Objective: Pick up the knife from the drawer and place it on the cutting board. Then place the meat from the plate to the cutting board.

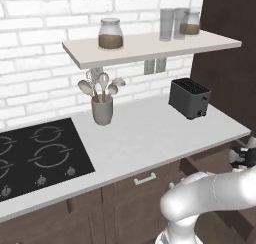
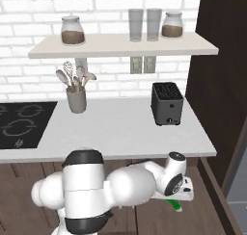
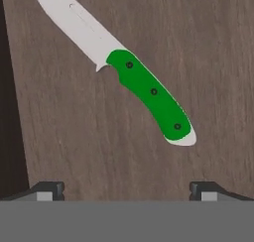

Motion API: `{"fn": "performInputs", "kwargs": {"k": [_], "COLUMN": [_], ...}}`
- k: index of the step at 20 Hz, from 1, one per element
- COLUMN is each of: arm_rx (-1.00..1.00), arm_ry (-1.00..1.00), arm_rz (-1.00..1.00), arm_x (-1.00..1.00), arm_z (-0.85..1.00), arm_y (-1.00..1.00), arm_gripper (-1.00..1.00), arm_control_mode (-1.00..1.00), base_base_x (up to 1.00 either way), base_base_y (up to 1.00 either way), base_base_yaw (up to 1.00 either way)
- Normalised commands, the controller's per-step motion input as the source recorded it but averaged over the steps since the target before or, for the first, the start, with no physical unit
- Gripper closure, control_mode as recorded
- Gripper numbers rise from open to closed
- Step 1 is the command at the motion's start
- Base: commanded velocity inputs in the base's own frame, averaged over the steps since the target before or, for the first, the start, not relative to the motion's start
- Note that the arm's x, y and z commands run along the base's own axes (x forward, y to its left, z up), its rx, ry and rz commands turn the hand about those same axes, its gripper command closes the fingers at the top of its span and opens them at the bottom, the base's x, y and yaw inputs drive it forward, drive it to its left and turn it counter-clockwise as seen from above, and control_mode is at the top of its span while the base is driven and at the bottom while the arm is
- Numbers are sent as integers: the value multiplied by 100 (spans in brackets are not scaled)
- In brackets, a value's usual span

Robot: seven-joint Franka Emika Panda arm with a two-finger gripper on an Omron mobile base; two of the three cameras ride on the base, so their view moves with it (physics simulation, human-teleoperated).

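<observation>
Fingers point(image 3: 47, 189) of the pincer point(image 3: 127, 189) stand wide apart just above the knife point(image 3: 149, 90), which lies flat in the drawer point(image 3: 208, 62) ahead, leaving room to straddle its handle.

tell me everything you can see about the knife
The knife lies flat on the brown wood-grain floor of the drawer. It has a bright green handle with three dark rivets and a pale butt end, and a pointed silver blade. In the hand view it lies diagonally, blade toward the upper left. Nothing grips it: the open gripper is above, fingertips apart and clear of it.
</observation>
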Motion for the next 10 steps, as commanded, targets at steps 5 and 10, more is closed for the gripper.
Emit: {"fn": "performInputs", "kwargs": {"k": [5, 10], "arm_rx": [0, 0], "arm_ry": [-6, 0], "arm_rz": [0, 0], "arm_x": [17, 10], "arm_z": [-44, -29], "arm_y": [0, 0], "arm_gripper": [-100, -100], "arm_control_mode": [-100, -100], "base_base_x": [0, 0], "base_base_y": [0, 0], "base_base_yaw": [0, 0]}}
